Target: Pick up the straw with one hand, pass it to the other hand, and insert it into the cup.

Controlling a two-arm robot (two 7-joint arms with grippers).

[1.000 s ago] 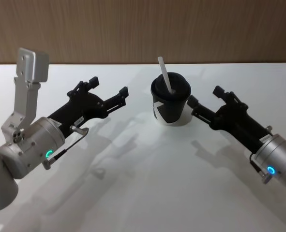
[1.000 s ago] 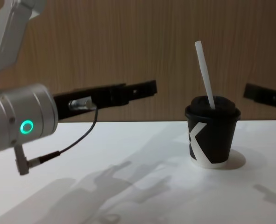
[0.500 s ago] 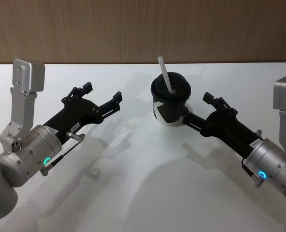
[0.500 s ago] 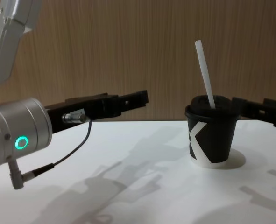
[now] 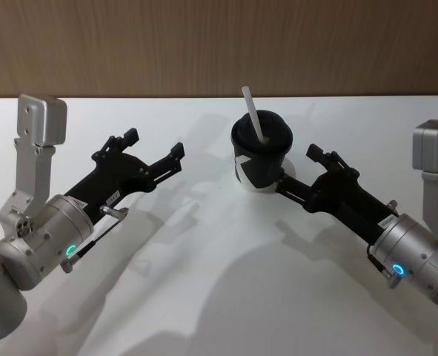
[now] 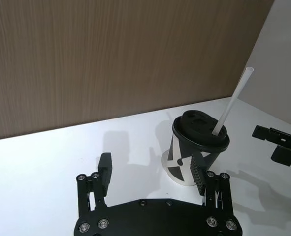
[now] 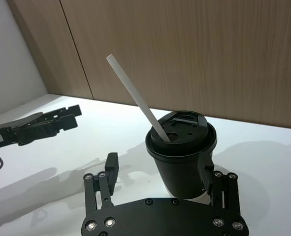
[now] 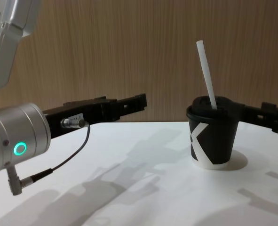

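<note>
Head view: the cup [image 5: 261, 159] is seen standing upright on the white table [image 5: 219, 297], near the back and a bit right of the middle. The straw [image 5: 253, 115] is stuck through the lid [image 5: 261, 135] and is tilted toward the left. Its top end is high above the cup.

The left gripper [image 5: 153, 144] is held over the table to the left of the cup, well apart from it. Its fingers are spread wide and nothing is held between them. A green ring light [image 5: 70, 251] is lit on its silver arm.

The right gripper [image 5: 296, 174] is placed just beside the cup, on the cup's right side. One finger is seen right by the cup wall, but it cannot be told if the cup is touched.

In the right wrist view, the fingers [image 7: 111, 167] are spread apart, and the cup [image 7: 180, 155] is seen between them. Nothing is gripped.

In the left wrist view, the cup [image 6: 197, 152] and straw [image 6: 232, 102] are seen past the wide open fingers [image 6: 104, 169].

In the chest view, the cup [image 8: 213, 136] is seen from the side, with a white mark [image 8: 198, 136] on its black wall. The straw [image 8: 206, 75] is seen sticking up from the lid.
</note>
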